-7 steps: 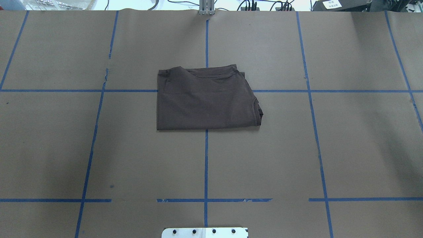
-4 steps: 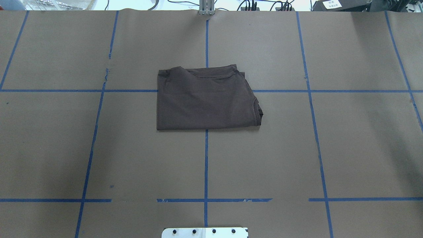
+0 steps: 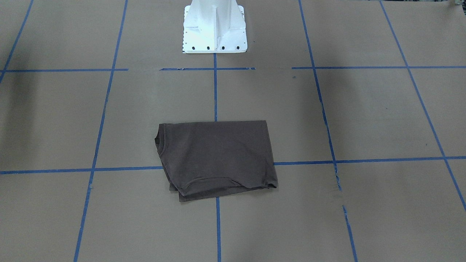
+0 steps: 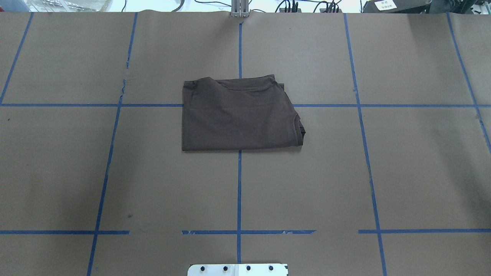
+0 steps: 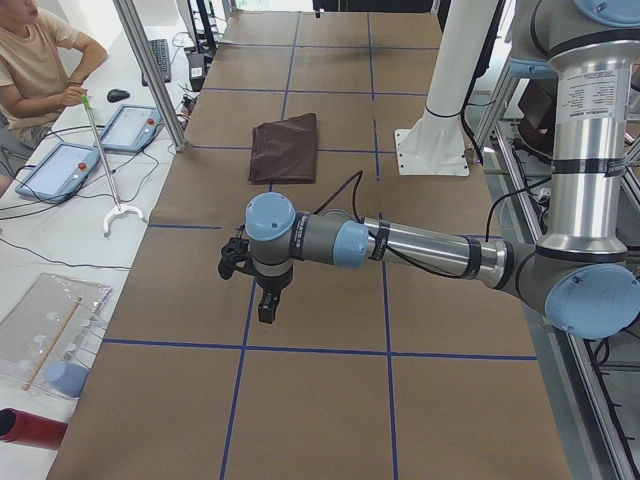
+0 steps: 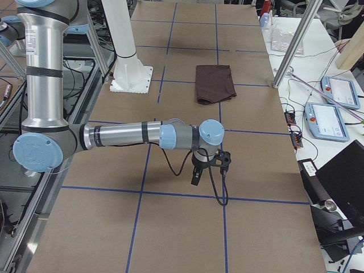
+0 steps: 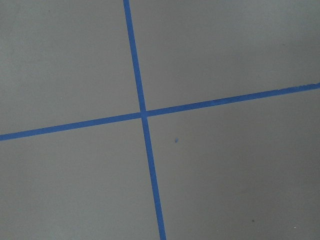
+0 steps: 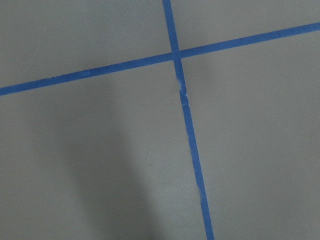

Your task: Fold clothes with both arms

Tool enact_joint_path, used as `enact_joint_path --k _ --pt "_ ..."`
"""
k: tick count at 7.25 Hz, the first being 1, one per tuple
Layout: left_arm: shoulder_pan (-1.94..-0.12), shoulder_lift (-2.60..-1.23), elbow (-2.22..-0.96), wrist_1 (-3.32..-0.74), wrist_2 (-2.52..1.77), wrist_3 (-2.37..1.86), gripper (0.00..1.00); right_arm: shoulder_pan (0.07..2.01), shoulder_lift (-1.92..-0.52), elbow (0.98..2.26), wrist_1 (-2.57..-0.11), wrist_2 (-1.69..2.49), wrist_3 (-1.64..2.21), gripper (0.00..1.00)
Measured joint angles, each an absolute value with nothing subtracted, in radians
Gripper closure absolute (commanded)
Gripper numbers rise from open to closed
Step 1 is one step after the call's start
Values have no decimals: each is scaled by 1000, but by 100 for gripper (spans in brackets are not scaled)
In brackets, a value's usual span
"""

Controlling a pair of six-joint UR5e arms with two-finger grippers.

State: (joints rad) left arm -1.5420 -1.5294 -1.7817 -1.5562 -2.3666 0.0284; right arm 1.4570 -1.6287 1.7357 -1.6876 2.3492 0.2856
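The dark brown T-shirt (image 4: pixel 239 117) lies folded into a flat rectangle at the middle of the table, its collar edge at the top in the overhead view. It also shows in the front view (image 3: pixel 216 158), the left view (image 5: pixel 285 147) and the right view (image 6: pixel 215 83). My left gripper (image 5: pixel 268 305) hangs over bare paper, far from the shirt, toward the table's left end. My right gripper (image 6: pixel 195 177) hangs over bare paper toward the right end. I cannot tell if either is open or shut. Both wrist views show only paper and blue tape.
Brown paper with blue tape lines (image 4: pixel 239 191) covers the table. The white bolted pedestal (image 3: pixel 214 29) stands at the robot's edge. An operator (image 5: pixel 40 60) sits by tablets (image 5: pixel 130 128) beyond the far side. Metal frame posts (image 6: pixel 293 51) stand at that edge.
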Motion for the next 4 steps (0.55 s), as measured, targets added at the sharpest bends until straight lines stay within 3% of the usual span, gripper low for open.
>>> enact_joint_path --k 4 --pt "-1543 -1515 -1751 -1548 -2364 26 0 1457 -1629 1735 -1687 2351 283 0"
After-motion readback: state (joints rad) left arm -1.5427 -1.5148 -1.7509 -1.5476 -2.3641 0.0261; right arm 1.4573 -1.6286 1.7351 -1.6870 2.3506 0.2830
